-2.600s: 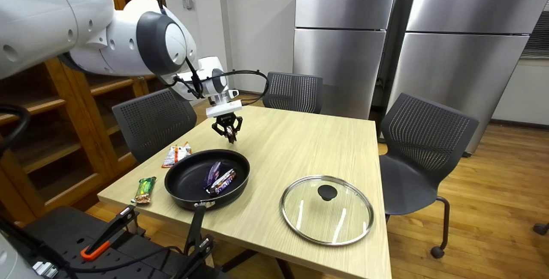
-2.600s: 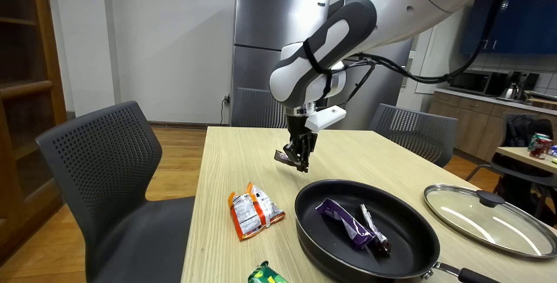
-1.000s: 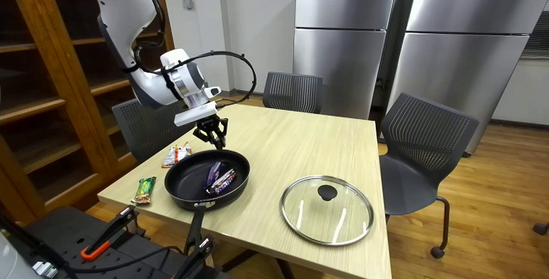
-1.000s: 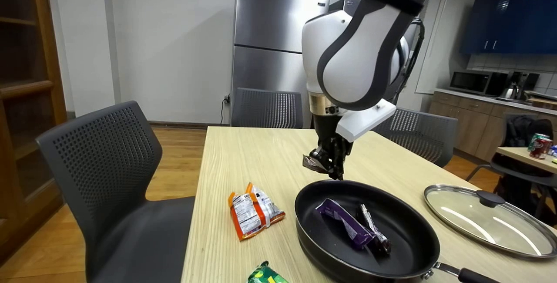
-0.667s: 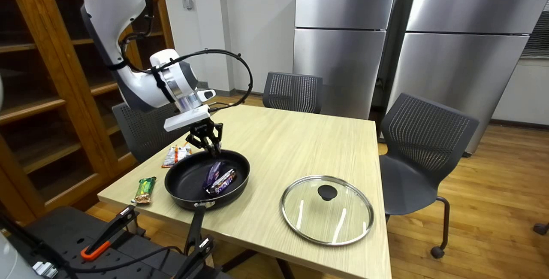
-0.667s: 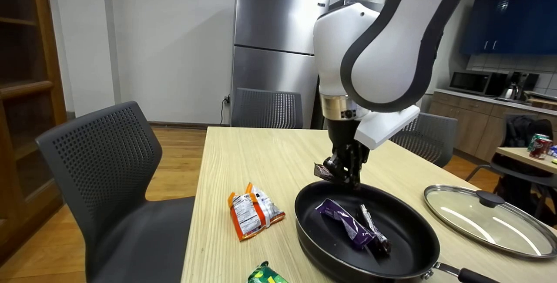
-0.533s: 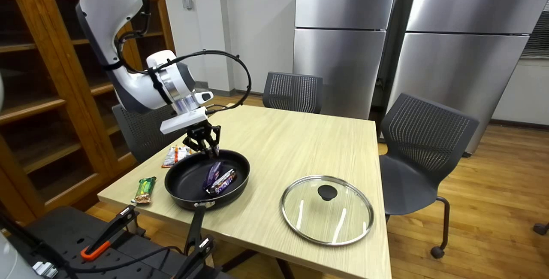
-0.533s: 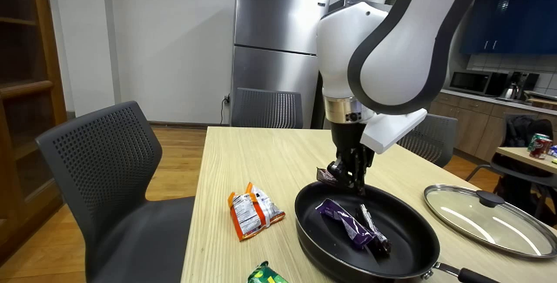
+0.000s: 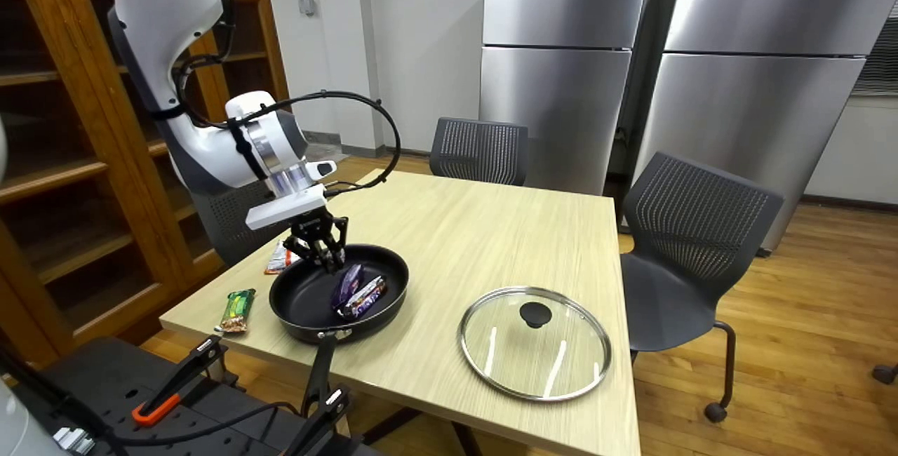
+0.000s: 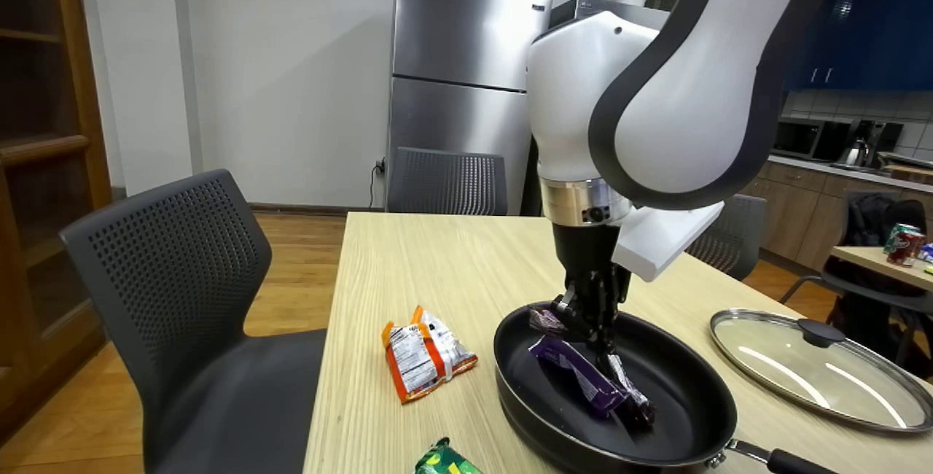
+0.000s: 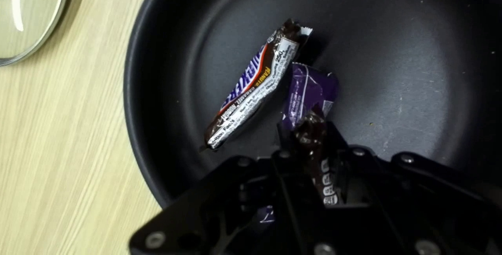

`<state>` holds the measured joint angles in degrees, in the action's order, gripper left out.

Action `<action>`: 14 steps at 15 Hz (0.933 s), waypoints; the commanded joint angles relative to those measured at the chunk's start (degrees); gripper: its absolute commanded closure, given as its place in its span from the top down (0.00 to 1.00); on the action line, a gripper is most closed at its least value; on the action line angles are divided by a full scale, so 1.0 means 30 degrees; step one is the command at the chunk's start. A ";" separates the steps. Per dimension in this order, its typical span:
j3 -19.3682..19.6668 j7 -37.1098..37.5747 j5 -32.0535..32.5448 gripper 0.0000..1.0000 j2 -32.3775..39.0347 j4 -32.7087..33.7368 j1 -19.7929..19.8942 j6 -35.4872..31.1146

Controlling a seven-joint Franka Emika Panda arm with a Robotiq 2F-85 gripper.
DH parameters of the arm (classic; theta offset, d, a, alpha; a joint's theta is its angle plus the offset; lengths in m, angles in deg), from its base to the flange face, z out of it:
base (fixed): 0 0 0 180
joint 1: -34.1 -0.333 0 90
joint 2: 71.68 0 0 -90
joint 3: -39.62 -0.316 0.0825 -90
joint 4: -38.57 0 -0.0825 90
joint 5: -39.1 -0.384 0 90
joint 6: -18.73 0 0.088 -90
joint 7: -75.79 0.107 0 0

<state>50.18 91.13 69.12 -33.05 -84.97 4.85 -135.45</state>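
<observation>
The end effector [image 11: 310, 131] is closed on a brown-wrapped bar [image 11: 315, 153]. The bar is seated between the fingers, and one end protrudes beside them in an exterior view. Both are positioned over the interior of a black frying pan [image 11: 392, 90]. Below the fingertips in the wrist view lies a purple-wrapped bar [image 11: 306, 90], partly covered by the held bar; contact between the two cannot be determined.

The arm [image 9: 168, 21] descends to a bend at the wrist. The end effector is directed downward, with a tilt evident in an exterior view. A white housing [image 9: 286, 208] is mounted above the fingers.

A Snickers bar [image 11: 257, 86] rests in the frying pan beside the purple-wrapped bar. The frying pan stands on the table [image 9: 491, 231]. An orange-and-white packet [image 10: 430, 357] and a green packet [image 9: 237, 310] lie near it. A glass lid [image 9: 519, 351] lies knob up, apart from the frying pan. Gray chairs [image 9: 480, 151] stand around the table; stainless refrigerators [image 9: 554, 105] stand beyond.
</observation>
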 commanded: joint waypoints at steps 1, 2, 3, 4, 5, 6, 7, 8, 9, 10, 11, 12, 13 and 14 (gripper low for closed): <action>-0.0847 -0.0640 0.0094 0.06 0.0214 0.0380 0.0296 0.0655; -0.1051 -0.0786 -0.0017 0.06 0.0456 0.0567 0.0371 0.0709; -0.1265 -0.0872 -0.0270 0.06 0.0734 0.0811 0.0495 0.0893; -0.1430 -0.1009 -0.0435 0.06 0.0979 0.0958 0.0654 0.0951; -0.1665 -0.1276 -0.0683 0.06 0.1237 0.1142 0.0914 0.1089; -0.1791 -0.1385 -0.0846 0.06 0.1490 0.1350 0.0997 0.1317; -0.1908 -0.1522 -0.0981 0.06 0.1726 0.1555 0.1088 0.1524; -0.2040 -0.1743 -0.1083 0.06 0.1948 0.1771 0.1199 0.1740; -0.2182 -0.1961 -0.1194 0.06 0.2157 0.1994 0.1330 0.1941; -0.2269 -0.2106 -0.1260 0.06 0.2297 0.2148 0.1414 0.2082; -0.2291 -0.2141 -0.1274 0.31 0.2389 0.2277 0.1409 0.2261; -0.2301 -0.2130 -0.1270 0.49 0.2401 0.2336 0.1415 0.2400; -0.2307 -0.2196 -0.1178 0.56 0.2304 0.2268 0.1427 0.2378; -0.2272 -0.2195 -0.1101 0.62 0.2237 0.2232 0.1396 0.2316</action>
<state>44.62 86.76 66.44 -25.87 -79.40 7.93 -130.88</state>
